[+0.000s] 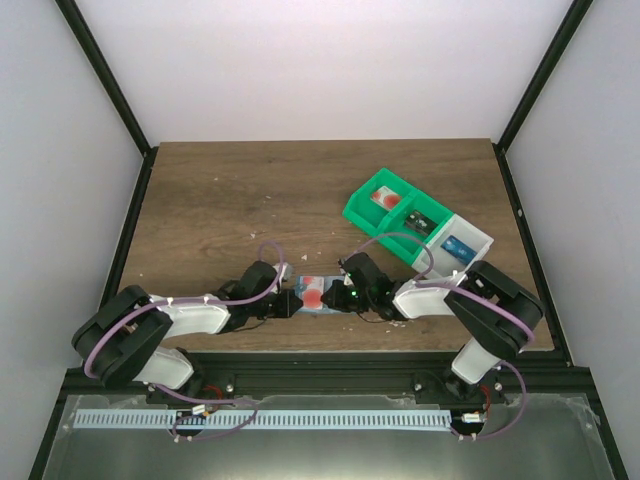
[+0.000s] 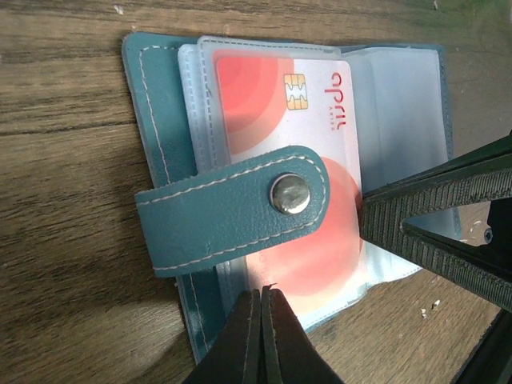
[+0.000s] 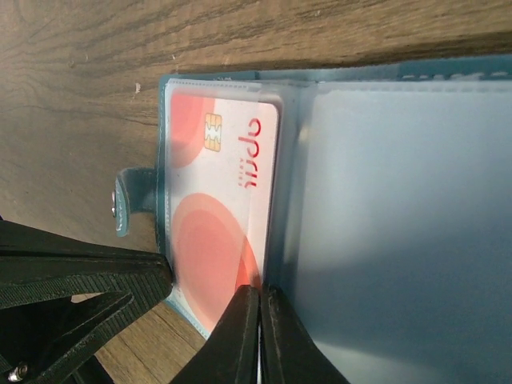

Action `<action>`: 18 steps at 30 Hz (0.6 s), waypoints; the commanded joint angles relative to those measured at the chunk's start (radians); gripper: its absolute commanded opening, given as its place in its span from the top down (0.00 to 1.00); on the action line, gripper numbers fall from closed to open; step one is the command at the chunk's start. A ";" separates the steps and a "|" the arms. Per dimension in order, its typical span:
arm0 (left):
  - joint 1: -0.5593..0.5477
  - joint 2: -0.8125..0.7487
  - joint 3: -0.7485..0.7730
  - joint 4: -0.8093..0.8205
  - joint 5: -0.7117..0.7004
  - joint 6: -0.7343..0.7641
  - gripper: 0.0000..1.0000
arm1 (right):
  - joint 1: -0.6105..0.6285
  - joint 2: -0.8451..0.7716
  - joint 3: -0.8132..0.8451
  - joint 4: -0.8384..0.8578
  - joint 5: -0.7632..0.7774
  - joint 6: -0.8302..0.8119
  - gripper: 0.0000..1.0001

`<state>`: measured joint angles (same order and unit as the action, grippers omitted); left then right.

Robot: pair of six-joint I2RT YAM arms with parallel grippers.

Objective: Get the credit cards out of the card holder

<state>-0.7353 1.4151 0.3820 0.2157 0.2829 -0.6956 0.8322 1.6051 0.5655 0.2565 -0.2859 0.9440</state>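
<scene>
Seen from overhead, 2 black-and-white arms reach in from the bottom edge and meet low in the centre of a wooden worktop (image 1: pixel 220 200).

Between them lies the card holder (image 2: pixel 224 216), a teal wallet opened flat with its snap strap sticking up at the left edge. A credit card (image 2: pixel 264 96), pale with red circles and a chip, sits fully inside a clear sleeve on 1 half.

The left gripper (image 2: pixel 262 292) has its jaws together, tips over the wallet's lower edge in its wrist view. The right gripper (image 3: pixel 260 292) also has its jaws together, tips at the card's bottom edge beside the fold. Whether either tip presses down cannot be told.

The step in hand looks like steadying the wallet and starting to work this card free. The next move probably calls for 1 arm to pin the wallet while the other slides the card toward the sleeve's open side, then parts its jaws to pinch the exposed edge.

Farther back, at upper right, stand green and white compartment bins (image 1: pixel 358 215).
</scene>
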 commanded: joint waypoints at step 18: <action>0.003 0.020 -0.031 0.002 0.002 0.002 0.99 | 0.012 0.029 -0.015 0.098 -0.069 0.021 0.99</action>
<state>-0.7326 1.4151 0.3702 0.2386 0.2897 -0.6994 0.8276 1.6249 0.5545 0.3099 -0.3012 0.9638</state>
